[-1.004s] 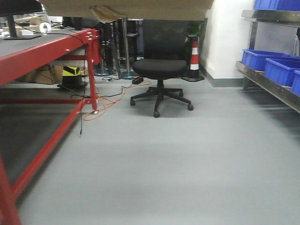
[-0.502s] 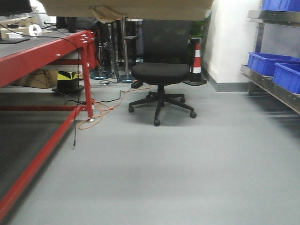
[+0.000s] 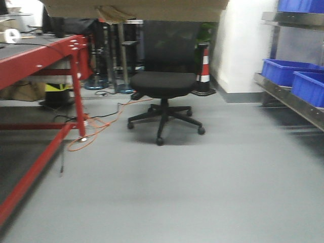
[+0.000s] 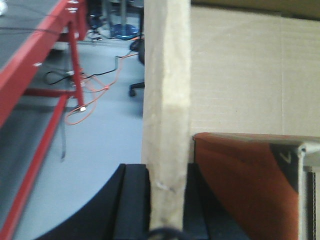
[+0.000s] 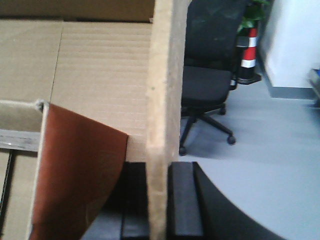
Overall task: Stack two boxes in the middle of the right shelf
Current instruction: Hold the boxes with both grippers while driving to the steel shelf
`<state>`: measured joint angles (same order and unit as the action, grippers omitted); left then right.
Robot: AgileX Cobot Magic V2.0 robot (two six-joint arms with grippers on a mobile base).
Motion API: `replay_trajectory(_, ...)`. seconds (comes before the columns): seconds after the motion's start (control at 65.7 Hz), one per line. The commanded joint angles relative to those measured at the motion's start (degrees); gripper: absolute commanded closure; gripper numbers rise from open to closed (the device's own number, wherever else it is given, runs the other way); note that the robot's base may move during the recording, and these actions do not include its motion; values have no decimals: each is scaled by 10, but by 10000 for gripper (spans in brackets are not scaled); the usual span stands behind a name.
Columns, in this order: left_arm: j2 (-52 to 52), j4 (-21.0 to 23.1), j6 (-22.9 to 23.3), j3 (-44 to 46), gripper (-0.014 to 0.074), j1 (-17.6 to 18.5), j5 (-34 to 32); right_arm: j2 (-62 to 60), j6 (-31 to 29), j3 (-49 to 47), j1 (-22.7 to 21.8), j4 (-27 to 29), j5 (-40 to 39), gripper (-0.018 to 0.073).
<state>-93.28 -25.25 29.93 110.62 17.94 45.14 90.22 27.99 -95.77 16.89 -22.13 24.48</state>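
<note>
Front view: the box (image 3: 136, 7) hangs overhead, and the shelf (image 3: 283, 94) stands well right of both pincers. Left wrist: the left pincer (image 4: 166, 200) clamps one box wall. Right wrist: the right pincer (image 5: 160, 200) clamps another wall, probably to share the load.

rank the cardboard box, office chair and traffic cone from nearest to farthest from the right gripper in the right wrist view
1. cardboard box: its wall stands between the jaws of the right gripper, centre.
2. office chair: on the floor beyond, right of the box.
3. traffic cone: farthest, behind the chair, upper right.
</note>
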Motion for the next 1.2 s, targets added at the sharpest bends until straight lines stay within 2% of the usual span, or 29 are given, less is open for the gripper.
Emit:
replay_trajectory(0.0, 8, 6, 2, 4, 708, 1, -29, -6, -2, -2, -2, -6, -39, 712)
replay_trajectory(1.187, 8, 5, 2, 4, 708, 1, -29, -6, -2, -2, -2, -6, -39, 712)
